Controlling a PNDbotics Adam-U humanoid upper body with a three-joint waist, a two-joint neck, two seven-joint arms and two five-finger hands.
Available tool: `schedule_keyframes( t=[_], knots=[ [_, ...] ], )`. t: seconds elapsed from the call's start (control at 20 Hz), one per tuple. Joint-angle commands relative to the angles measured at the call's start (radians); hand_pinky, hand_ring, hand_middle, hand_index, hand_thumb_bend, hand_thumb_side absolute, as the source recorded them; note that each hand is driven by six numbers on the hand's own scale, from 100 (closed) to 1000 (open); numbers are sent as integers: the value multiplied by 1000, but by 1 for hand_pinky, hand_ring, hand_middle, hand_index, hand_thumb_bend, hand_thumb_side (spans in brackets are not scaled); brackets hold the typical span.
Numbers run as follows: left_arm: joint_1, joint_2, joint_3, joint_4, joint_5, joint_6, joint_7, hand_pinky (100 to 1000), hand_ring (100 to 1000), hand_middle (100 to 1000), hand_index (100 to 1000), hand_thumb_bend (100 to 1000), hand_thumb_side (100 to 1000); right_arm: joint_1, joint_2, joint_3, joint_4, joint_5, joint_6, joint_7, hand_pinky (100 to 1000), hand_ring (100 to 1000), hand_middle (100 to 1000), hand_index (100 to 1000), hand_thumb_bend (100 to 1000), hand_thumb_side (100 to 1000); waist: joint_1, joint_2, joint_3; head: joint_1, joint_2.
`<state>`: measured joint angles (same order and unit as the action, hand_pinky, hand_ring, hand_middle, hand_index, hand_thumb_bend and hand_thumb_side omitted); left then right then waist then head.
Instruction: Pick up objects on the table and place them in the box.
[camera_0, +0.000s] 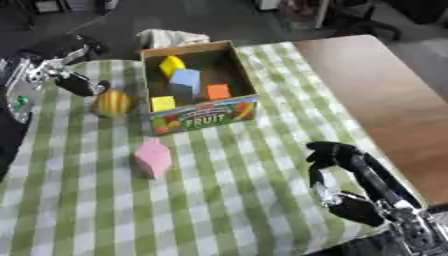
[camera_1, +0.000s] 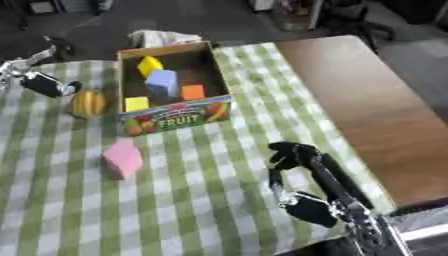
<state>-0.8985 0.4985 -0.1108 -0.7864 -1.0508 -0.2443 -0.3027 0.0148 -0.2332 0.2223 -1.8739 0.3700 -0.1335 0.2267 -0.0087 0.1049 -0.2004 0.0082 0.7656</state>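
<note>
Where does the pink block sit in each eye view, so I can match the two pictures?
Left eye view: the pink block lies left of centre on the checked cloth, below the box.
Right eye view: the same block sits further left in the picture, again below the box.
Shared landmark: the box's FRUIT label, up and to the right of the block.

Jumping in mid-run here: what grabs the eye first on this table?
The open FRUIT box at the table's far middle, already holding yellow, blue and orange blocks. Left of it, the left hand reaches a yellow striped fruit on the checked cloth. A pink block lies alone nearer the robot, and the right hand hovers at the lower right, holding nothing.
</note>
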Motion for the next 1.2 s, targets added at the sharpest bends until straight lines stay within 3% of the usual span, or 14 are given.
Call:
schedule_keyframes(
  t=[0.05, 0.95, 1.2],
  knots=[
    [-13, 10, 22, 28, -22, -17, 6, 731, 726, 773, 896, 304, 253, -7, -6, -6, -15, -2, 0, -1, 697, 635, 639, 837, 100, 253, 0, -9, -2, 0, 4],
    [29, -22, 37, 85, -63, 18, 101, 732, 733, 789, 907, 302, 302, -9, -4, -4, -12, -3, -2, 1, 697, 634, 637, 837, 100, 258, 5, -4, -15, -4, 4],
    [37, -31, 34, 90, -63, 8, 91, 689, 652, 704, 835, 263, 244, -11, -3, -3, -11, -3, -3, 1, 697, 634, 637, 837, 100, 265, 7, -3, -20, -3, 4]
  ],
)
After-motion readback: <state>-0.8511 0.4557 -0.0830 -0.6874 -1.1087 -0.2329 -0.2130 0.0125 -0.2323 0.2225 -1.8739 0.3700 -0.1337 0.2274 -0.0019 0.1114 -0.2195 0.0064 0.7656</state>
